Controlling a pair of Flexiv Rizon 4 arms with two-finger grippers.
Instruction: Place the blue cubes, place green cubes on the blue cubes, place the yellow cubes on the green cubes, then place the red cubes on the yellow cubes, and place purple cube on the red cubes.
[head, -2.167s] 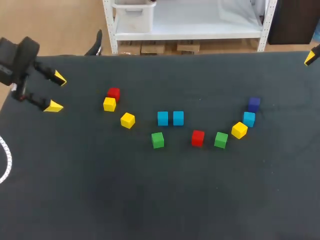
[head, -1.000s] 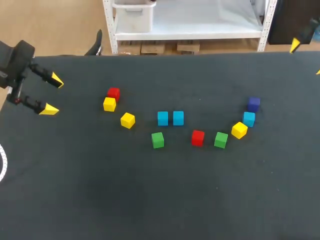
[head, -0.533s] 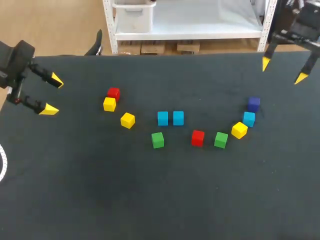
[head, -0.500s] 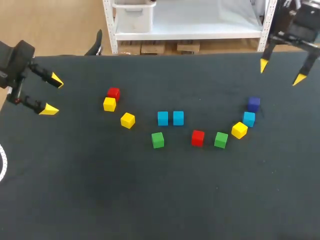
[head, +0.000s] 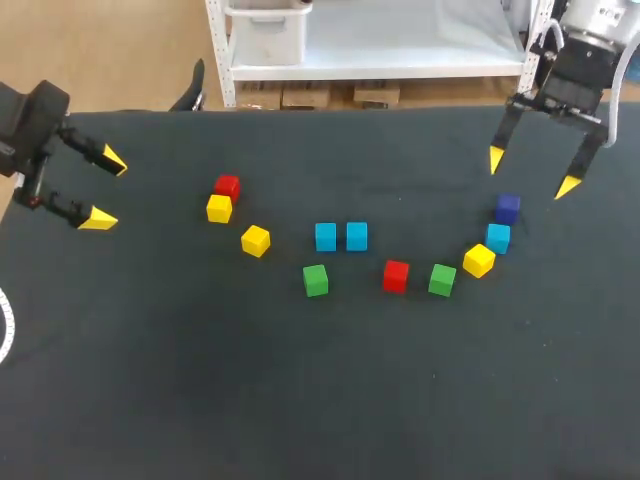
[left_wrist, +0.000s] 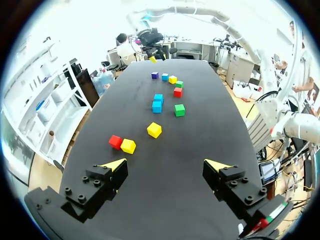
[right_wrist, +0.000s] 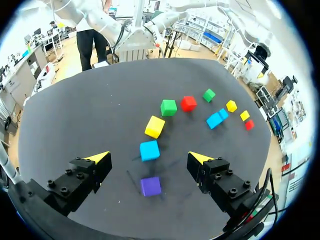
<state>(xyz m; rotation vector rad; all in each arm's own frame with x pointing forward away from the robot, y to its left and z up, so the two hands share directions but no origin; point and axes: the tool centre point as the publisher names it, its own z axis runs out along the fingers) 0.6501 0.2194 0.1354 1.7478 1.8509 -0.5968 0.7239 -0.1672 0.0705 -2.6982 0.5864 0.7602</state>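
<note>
- Table (head: 300, 400): eleven cubes flat on it in a single layer, nothing stacked. Looks like step one.
- Lowest row, centre of frame: left green cube (head: 315, 280), centre red cube (head: 395, 275), right green cube (head: 441, 279). Apart from each other, with free faces for a pinch.
- Just above: left blue cube (head: 325, 237) and middle blue cube (head: 357, 236) side by side, nearly touching. Reads as the start of the base row, one blue short.
- Left of those: middle yellow cube (head: 255, 240) alone.
- Further upper left: left yellow cube (head: 219, 208) with left red cube (head: 227, 186) against its far side. Tight for fingers there.
- Right side: right yellow cube (head: 478, 260), right blue cube (head: 498, 238) and purple cube (head: 508, 208) in a chain curving up from the right green cube. Touching or just beside each other, cannot tell which.
- Left gripper (head: 108, 188), left edge of frame: wide open, holding nothing, well apart from every cube. Probably parked to leave the workspace free.
- Right gripper (head: 532, 172), upper right: wide open, nothing held, apparently raised over the chain's far end.
- Right wrist view: purple cube under the gap between the fingers, right blue cube just ahead of it.
- Judgement: right blue cube is the sensible target, since the base row comes first.
- Risk: purple and yellow neighbours close enough to get nudged on descent.
</note>
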